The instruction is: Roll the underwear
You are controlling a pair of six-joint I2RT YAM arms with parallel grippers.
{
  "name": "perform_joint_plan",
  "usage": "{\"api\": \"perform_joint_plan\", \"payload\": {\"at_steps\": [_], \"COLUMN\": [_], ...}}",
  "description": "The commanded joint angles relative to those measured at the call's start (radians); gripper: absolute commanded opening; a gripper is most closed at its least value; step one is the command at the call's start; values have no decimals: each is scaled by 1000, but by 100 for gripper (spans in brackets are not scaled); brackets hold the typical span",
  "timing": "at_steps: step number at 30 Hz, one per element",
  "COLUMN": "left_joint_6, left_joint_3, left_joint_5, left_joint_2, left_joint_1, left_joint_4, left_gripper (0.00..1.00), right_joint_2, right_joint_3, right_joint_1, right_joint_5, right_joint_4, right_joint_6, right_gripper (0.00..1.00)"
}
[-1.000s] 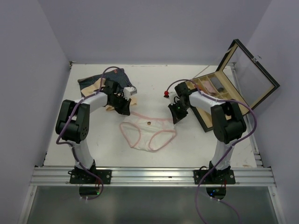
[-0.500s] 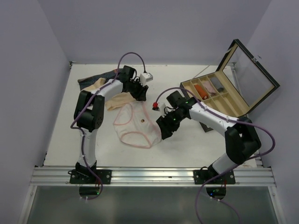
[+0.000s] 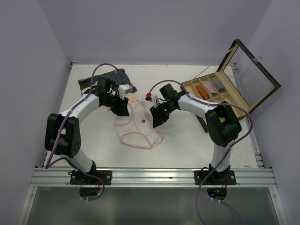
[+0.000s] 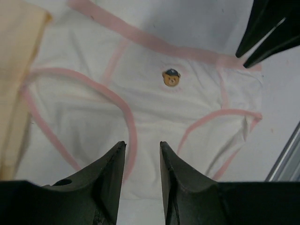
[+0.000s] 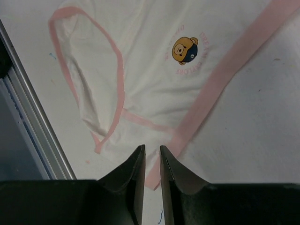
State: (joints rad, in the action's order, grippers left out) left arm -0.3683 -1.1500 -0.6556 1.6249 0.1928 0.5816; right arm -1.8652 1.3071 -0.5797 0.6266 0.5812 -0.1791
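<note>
Pink-and-white underwear (image 3: 138,127) lies flat under left gripper (image 4: 142,146), jaws apart, and right gripper (image 5: 152,149), barely parted

Both arms rise from their bases, fold at the elbow and reach inward, so the left gripper (image 3: 123,108) and the right gripper (image 3: 156,117) face each other near the middle, tips angled downward. The left jaws stand partly apart with a clear gap between them. The right jaws are nearly together, with only a narrow slit showing.
</note>
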Motion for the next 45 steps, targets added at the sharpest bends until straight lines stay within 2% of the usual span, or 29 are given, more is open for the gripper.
{"api": "perform_joint_plan", "payload": {"at_steps": [1, 7, 11, 16, 21, 22, 24, 27, 28, 30, 36, 41, 45], "left_joint_6": [-34, -47, -55, -47, -24, -23, -23, -33, -44, -82, -121, -98, -84], "left_joint_3": [82, 110, 31, -79, -116, -108, -76, -50, -53, -79, -235, -237, -208], "left_joint_5": [-62, 4, -28, -73, -136, -151, -153, -176, -167, -130, -99, -90, -93], "left_joint_2": [58, 168, 271, 384, 406, 380, 336, 225, 186, 167, 289, 309, 288], "left_joint_1": [8, 5, 7, 51, 155, 155, 137, 76, 59, 39, 39, 39, 37], "left_joint_4": [92, 109, 95, 87, 69, 58, 43, 17, 12, 9, 67, 27, 15], "left_gripper": [37, 33, 34, 36, 37, 37, 37, 39, 40, 43, 42, 42, 42], "right_joint_2": [-64, -55, -3, 63, 200, 227, 312, 353, 331, 279, 28, -156, -233], "right_joint_3": [43, -92, -230, -284, -281, -270, -243, -210, -191, -106, 125, 302, 337], "right_joint_1": [-17, -29, -45, -83, -144, -140, -115, 1, 61, 95, 123, 144, 162], "right_joint_5": [76, 48, 22, 30, 97, 90, 55, 32, 10, -25, -97, -97, -74], "right_joint_4": [-53, -116, -138, -135, -121, -104, -80, -90, -78, -20, 39, 49, 26], "right_joint_6": [55, 141, 168, 165, 168, 156, 118, 93, 70, -27, -189, -264, -324], "right_gripper": [22, 18, 13, 14, 27, 32, 36, 49, 55, 56, 58, 59, 58]}}
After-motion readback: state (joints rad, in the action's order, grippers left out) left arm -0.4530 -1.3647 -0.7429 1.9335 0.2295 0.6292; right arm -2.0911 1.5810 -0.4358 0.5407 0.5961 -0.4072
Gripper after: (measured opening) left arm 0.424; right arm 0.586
